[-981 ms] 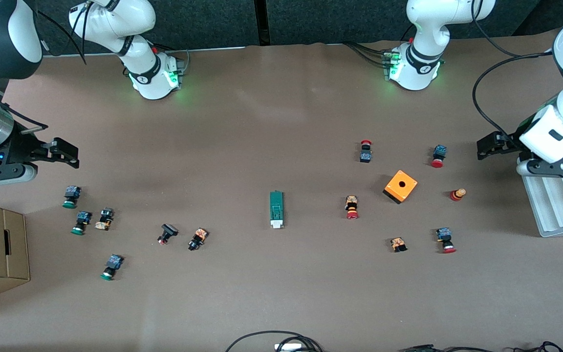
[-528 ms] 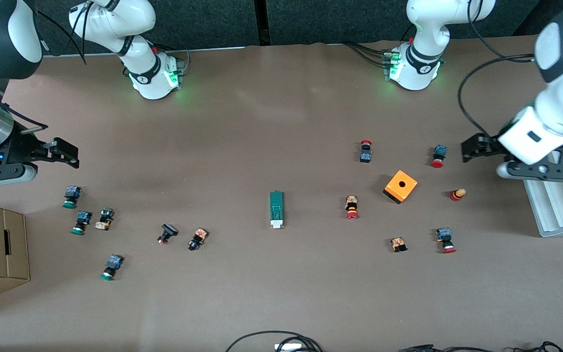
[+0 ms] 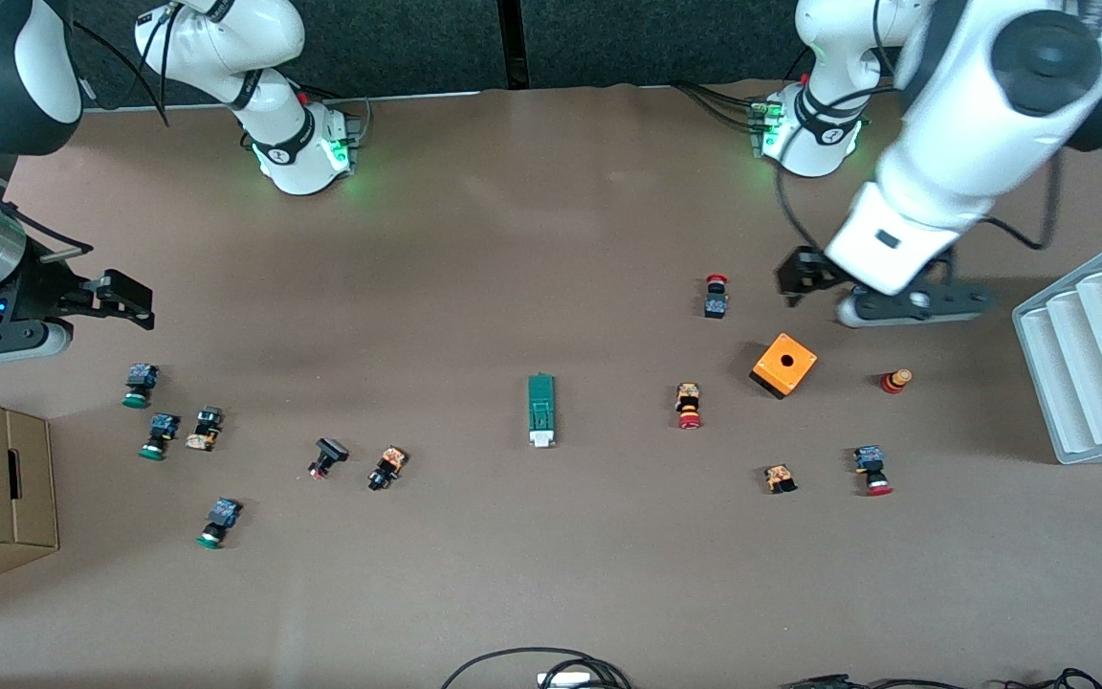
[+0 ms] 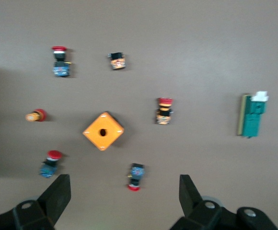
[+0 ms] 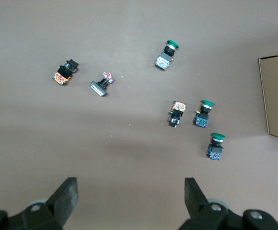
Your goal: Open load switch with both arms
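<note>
Dark-green load switch (image 3: 540, 410) lies flat mid-table, white lever end toward the front camera; nothing touches it.

We note the left gripper (image 3: 804, 277) has swung in from the white ridged tray (image 3: 1091, 359) at the left arm's end of the table. It now hangs over the red-capped push-button (image 3: 716, 296), above and at about 1 o'clock of the orange cube (image 3: 784, 365). From the switch, it sits at roughly 2 o'clock. Fingers (image 4: 57, 196) are spread wide, holding nothing.

Versus the earlier frames: the tray is now uncovered, and all table items are unmoved. The right gripper (image 3: 125, 297) has not shifted; it waits over bare table just above the green-capped buttons (image 3: 138, 384), fingers (image 5: 64, 196) spread, empty.

Our reading: the left arm's approach has begun, the right arm's has not. No contact yet, so the switch is unopened.
</note>
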`<state>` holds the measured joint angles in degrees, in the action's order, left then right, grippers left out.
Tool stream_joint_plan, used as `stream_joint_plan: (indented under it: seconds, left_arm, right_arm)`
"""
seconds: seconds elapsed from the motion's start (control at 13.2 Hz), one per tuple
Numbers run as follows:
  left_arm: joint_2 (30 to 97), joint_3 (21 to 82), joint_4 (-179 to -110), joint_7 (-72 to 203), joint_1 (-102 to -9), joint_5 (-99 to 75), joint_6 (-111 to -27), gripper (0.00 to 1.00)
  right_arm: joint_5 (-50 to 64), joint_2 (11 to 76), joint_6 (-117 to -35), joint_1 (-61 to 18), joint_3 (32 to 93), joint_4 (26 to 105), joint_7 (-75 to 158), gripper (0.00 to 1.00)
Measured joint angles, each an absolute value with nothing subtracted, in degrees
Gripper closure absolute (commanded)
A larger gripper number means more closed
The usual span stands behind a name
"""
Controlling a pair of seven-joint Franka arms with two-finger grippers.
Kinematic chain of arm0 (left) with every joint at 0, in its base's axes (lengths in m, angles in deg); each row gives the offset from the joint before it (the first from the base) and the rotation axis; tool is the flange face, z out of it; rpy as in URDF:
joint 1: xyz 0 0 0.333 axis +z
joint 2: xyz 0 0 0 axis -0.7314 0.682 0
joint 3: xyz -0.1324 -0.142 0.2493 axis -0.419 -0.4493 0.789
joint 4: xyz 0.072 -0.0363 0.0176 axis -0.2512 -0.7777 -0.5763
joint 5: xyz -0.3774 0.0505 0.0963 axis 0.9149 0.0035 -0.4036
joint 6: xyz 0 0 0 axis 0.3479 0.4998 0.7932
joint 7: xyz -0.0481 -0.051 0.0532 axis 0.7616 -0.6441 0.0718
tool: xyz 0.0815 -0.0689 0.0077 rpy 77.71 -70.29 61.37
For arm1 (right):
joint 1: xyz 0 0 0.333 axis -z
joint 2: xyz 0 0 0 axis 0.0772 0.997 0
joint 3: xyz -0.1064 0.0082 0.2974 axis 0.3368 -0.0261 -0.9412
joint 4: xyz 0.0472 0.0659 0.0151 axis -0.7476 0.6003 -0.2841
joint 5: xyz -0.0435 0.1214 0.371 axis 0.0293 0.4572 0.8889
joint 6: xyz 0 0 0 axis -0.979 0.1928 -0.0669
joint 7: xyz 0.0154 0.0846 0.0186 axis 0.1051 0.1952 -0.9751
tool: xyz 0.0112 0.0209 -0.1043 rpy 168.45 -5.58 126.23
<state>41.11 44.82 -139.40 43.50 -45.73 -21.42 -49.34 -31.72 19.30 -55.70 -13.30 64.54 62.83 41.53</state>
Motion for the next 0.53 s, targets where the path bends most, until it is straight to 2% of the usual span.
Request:
stream_joint_plan:
  seconds: [0.53]
  left_arm:
    - [46.4, 34.08, -139.44, 27.77, -45.84, -25.99, -59.42, 0.0]
  right_arm:
    - [-31.72, 19.3, -55.7, -13.31, 64.56, 62.83, 41.53, 0.0]
